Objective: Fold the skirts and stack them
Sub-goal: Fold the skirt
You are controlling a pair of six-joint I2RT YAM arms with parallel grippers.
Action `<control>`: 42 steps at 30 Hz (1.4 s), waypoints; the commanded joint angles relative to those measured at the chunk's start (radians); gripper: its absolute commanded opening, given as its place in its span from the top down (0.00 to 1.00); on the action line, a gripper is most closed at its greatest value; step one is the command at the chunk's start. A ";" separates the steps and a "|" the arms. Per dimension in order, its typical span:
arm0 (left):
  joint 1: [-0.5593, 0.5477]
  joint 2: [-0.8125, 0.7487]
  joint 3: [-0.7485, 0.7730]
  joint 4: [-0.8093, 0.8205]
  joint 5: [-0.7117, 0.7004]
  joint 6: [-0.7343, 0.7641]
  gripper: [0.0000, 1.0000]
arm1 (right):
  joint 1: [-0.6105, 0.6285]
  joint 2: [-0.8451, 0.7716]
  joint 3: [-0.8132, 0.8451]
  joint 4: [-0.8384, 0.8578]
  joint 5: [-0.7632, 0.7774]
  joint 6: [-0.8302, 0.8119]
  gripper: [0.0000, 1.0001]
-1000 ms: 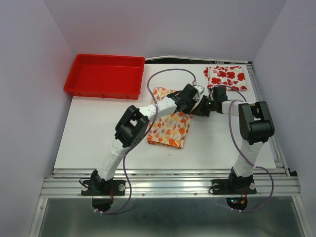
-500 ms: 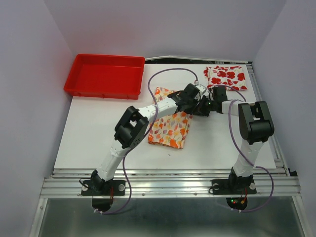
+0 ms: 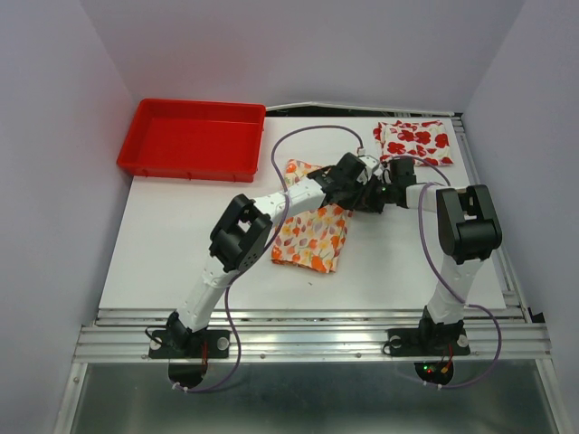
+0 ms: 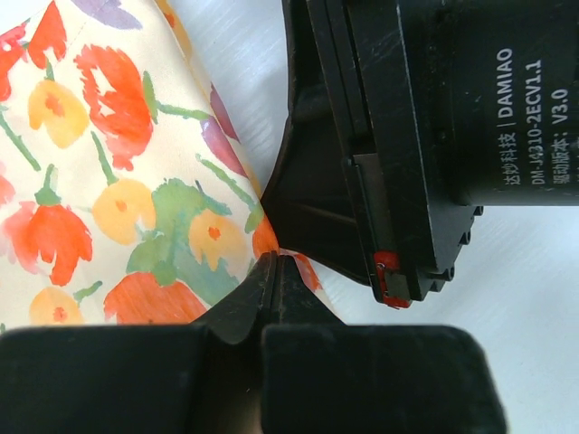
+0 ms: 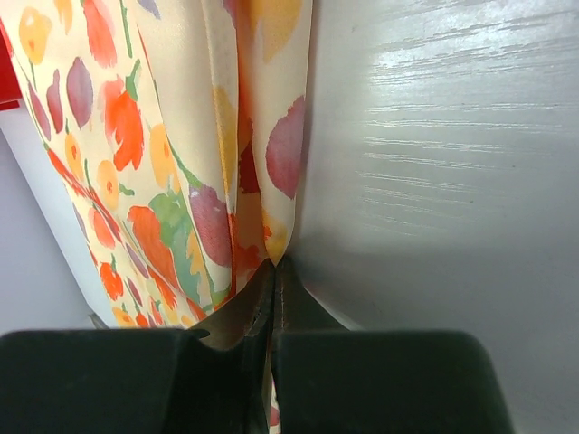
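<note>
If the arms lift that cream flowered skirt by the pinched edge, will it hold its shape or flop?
Probably floppy: the cream skirt shows soft folds at the right gripper. Likely light, since the left gripper grips only a thin pinched edge. Its free part would probably sag toward the table.

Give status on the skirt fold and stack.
Done: the red-flowered skirt looks folded, far right. In hand: left gripper and right gripper are both shut on the cream skirt, at its right edge. Left: finish that fold, then stack the two, which lie apart.
</note>
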 commanded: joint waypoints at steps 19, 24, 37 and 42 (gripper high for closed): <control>0.031 -0.212 -0.013 -0.076 0.031 0.008 0.62 | -0.021 -0.098 0.054 -0.253 0.149 -0.110 0.61; 0.034 -0.349 -0.136 -0.084 0.026 0.024 0.63 | -0.033 -0.161 0.048 -0.351 0.136 -0.154 0.62; -0.076 -0.523 -0.554 0.011 0.074 0.008 0.60 | -0.013 -0.210 -0.213 -0.074 -0.199 -0.067 0.61; -0.096 -0.449 -0.505 -0.001 0.072 -0.023 0.59 | -0.004 -0.167 -0.207 -0.046 -0.210 -0.059 0.63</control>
